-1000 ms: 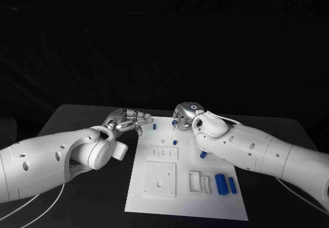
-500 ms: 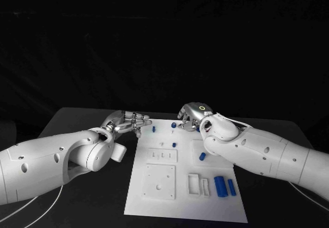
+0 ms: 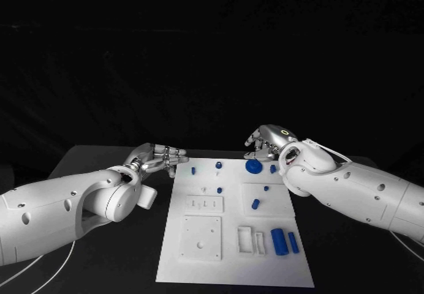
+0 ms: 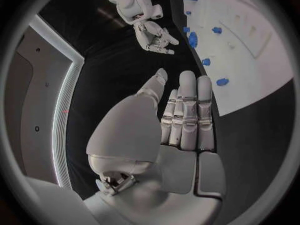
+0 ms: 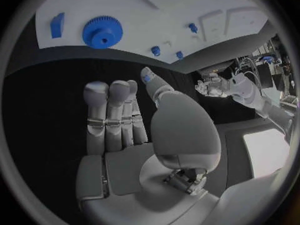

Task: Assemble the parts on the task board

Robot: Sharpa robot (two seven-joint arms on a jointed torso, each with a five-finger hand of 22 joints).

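Hands hover empty beside task board far corners.

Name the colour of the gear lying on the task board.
Blue; the gear shows best in the right wrist view.

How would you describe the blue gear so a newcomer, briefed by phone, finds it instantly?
Start at the white task board in the middle of the black table. Go to its far end, near the right hand. The round blue toothed gear lies there, wider than the small blue pieces nearby.
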